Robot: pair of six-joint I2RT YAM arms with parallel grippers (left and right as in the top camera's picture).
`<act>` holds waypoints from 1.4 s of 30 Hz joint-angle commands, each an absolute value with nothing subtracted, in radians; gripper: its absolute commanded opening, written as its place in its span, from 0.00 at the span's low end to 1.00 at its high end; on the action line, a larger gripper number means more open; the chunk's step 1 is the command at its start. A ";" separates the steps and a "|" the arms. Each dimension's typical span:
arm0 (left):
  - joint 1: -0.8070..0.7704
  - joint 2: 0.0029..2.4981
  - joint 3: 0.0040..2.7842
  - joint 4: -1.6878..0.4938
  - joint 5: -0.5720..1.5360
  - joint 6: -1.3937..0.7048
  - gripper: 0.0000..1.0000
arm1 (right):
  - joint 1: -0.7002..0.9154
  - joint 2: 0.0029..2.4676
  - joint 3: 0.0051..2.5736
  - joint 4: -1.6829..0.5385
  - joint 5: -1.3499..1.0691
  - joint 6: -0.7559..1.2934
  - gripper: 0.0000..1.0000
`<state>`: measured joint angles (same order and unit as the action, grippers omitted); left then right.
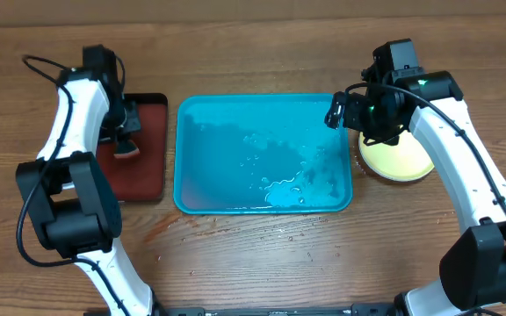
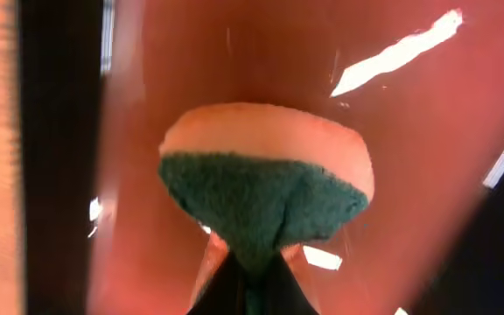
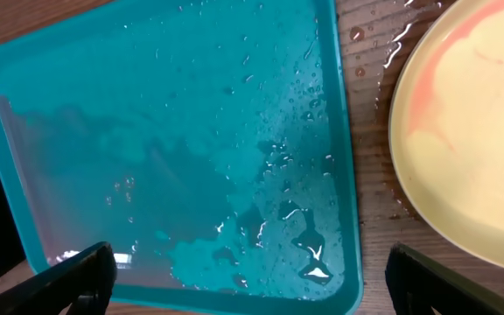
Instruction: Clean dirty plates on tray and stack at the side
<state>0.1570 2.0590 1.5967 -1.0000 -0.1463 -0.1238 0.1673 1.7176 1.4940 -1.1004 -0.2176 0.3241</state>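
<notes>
The turquoise tray (image 1: 200, 189) lies in the middle of the table, wet with water drops and with no plate on it; it also fills the right wrist view (image 3: 103, 131). A pale yellow-green plate (image 1: 402, 160) with a red smear lies on the wood right of the tray, also seen in the right wrist view (image 3: 471, 131). Whether other plates lie under it I cannot tell. My right gripper (image 1: 345, 112) is open and empty above the tray's far right corner. My left gripper (image 1: 126, 132) is shut on a sponge (image 2: 265, 188), green side up, over the dark red tray.
A smaller dark red tray (image 1: 143, 167) with a black rim sits left of the turquoise tray; it also fills the left wrist view (image 2: 261, 61). Water is spilled on the wood around the plate and in front of the turquoise tray.
</notes>
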 commanded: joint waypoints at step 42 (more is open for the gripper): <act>0.099 1.768 2.044 -1.325 0.090 -0.075 1.00 | 0.168 1.037 1.709 -1.346 -0.043 0.307 1.00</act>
<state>0.0956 1.7634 2.0426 -1.3216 0.0731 -0.0715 0.1669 1.1145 1.6844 -1.3453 -0.0517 0.3138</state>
